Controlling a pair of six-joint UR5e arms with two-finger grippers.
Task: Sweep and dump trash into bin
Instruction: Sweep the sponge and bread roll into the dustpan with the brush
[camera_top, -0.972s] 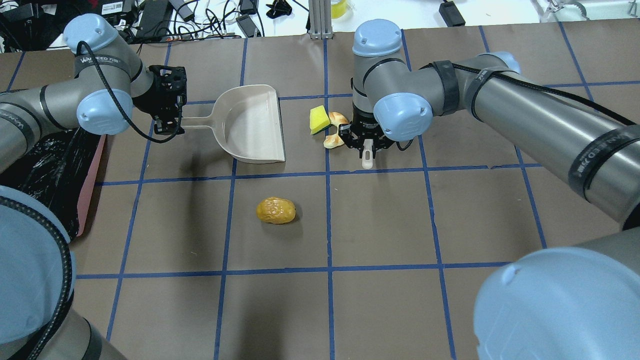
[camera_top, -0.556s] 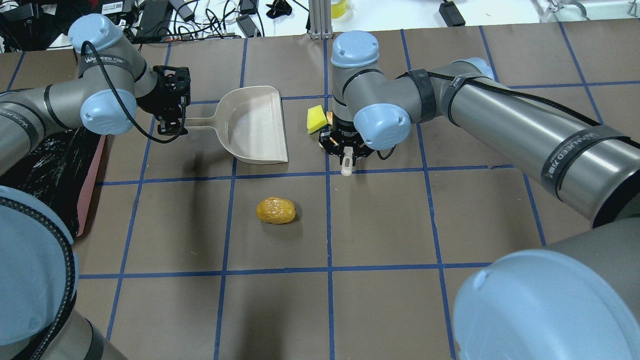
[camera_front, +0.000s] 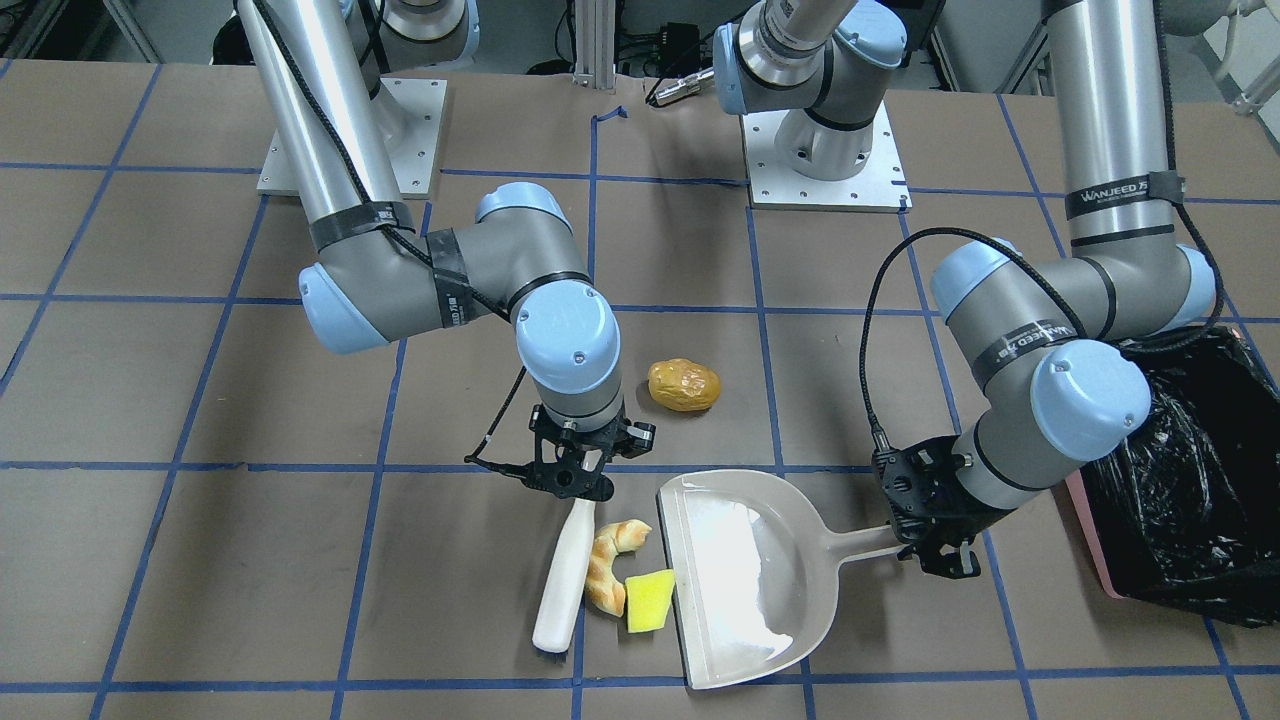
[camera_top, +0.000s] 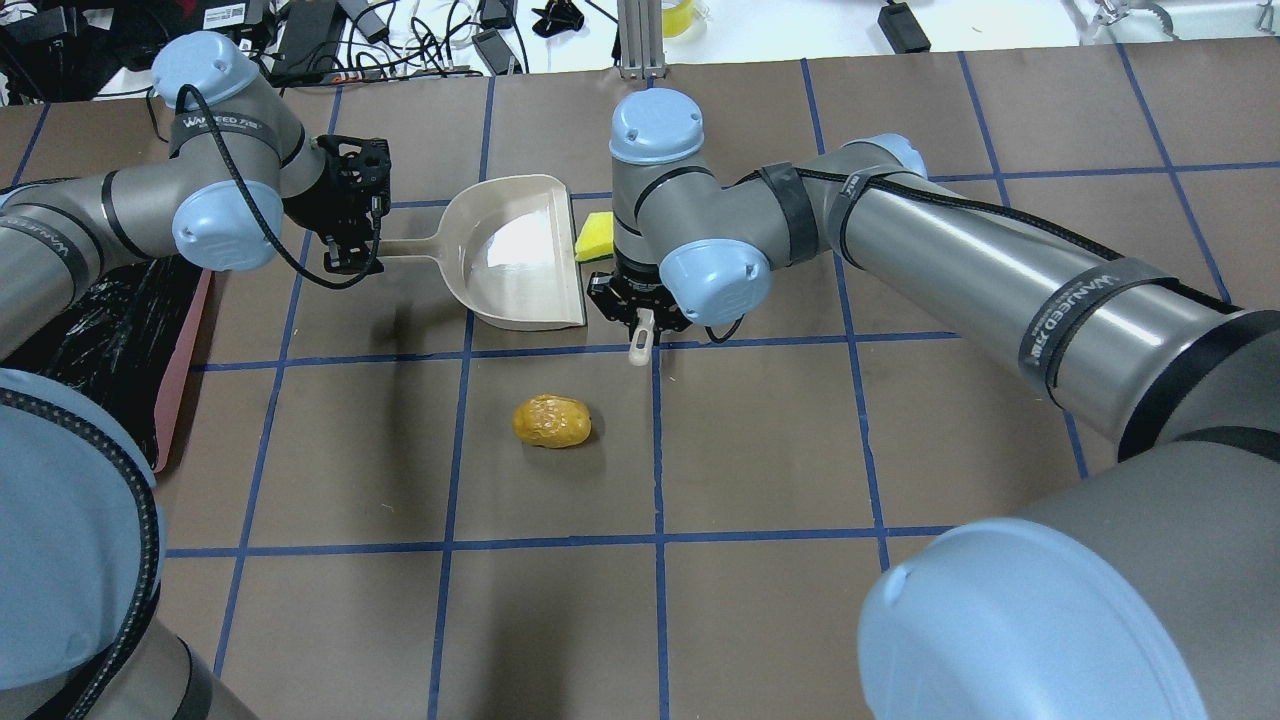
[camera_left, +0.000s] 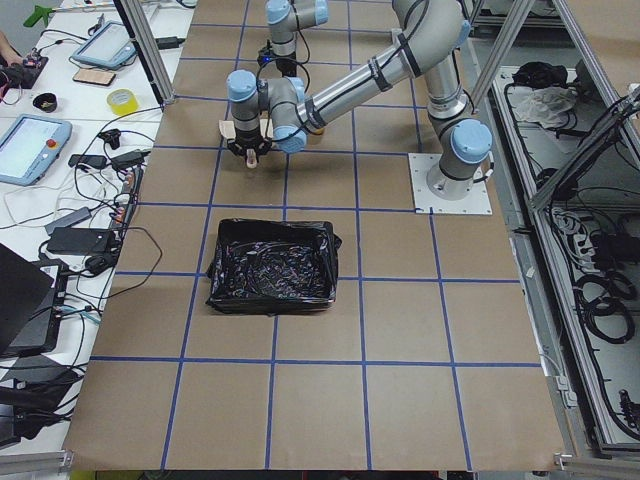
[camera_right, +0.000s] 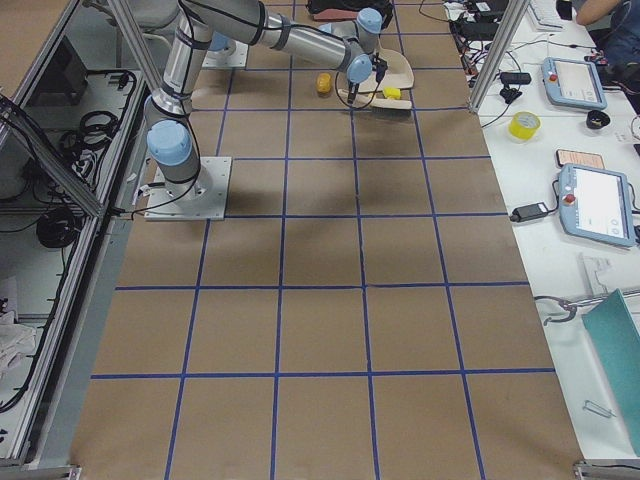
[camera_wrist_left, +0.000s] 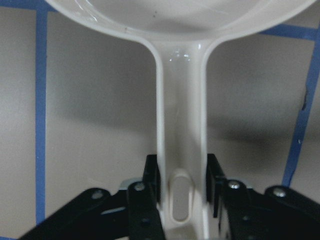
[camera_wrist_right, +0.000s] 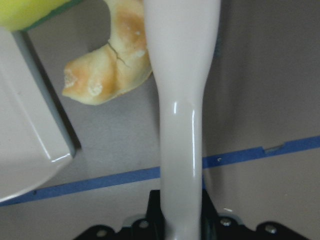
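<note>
My left gripper (camera_top: 350, 232) is shut on the handle of the cream dustpan (camera_top: 510, 255), which lies flat on the table. My right gripper (camera_top: 640, 312) is shut on the cream brush (camera_front: 565, 575) and holds it just beside the pan's mouth. The croissant piece (camera_front: 608, 565) and the yellow sponge (camera_front: 650, 600) lie between the brush and the pan's lip; the sponge touches the lip. The potato-like lump (camera_top: 552, 420) lies alone nearer the robot. The bin (camera_top: 185, 370), with its black bag (camera_top: 90, 330), stands at the left, behind my left arm.
Blue tape lines grid the brown table. An aluminium post (camera_top: 635, 40) and loose cables lie at the table's far edge. The two arm bases (camera_front: 820, 150) stand at the robot's side of the table.
My right gripper moved left with the brush and pushed the sponge and croissant up to the dustpan's lip. My left gripper shifted the dustpan slightly right. The potato has not moved.
</note>
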